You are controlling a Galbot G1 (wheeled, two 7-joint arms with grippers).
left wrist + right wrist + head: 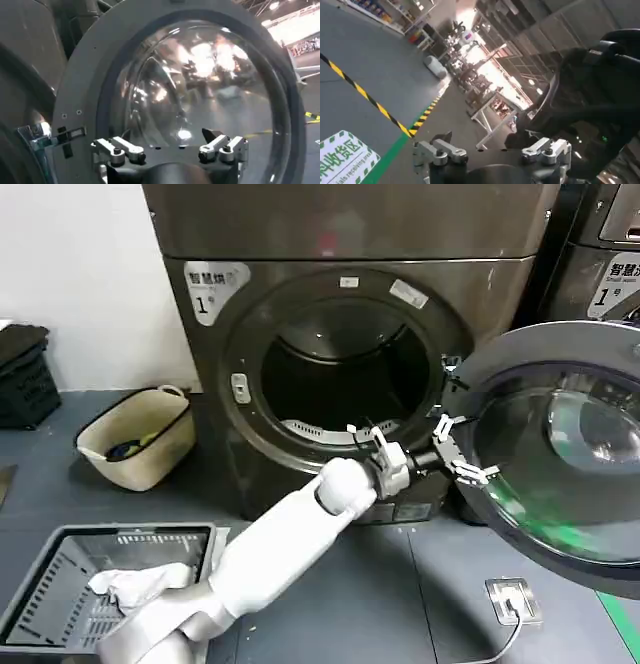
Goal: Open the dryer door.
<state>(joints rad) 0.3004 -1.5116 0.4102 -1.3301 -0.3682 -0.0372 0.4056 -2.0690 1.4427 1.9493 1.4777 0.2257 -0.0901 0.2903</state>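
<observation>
Nearest the robot, a grey mesh basket (60,584) holding white cloth is seen on the floor, with a cream laundry tub (135,439) beyond it. The left claw (455,452) is extended from the white arm, its fingers spread apart and empty, just beside the inner face of the dryer door (560,444). The door is swung wide open to the right of the drum opening (345,374). The right claw (492,152) is seen released, fingers apart, over a floor with a striped line.

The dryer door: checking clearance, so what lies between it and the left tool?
Nothing: in the left wrist view the open left tool faces the grey-framed, glass-porthole dryer door across a bare gap.
</observation>
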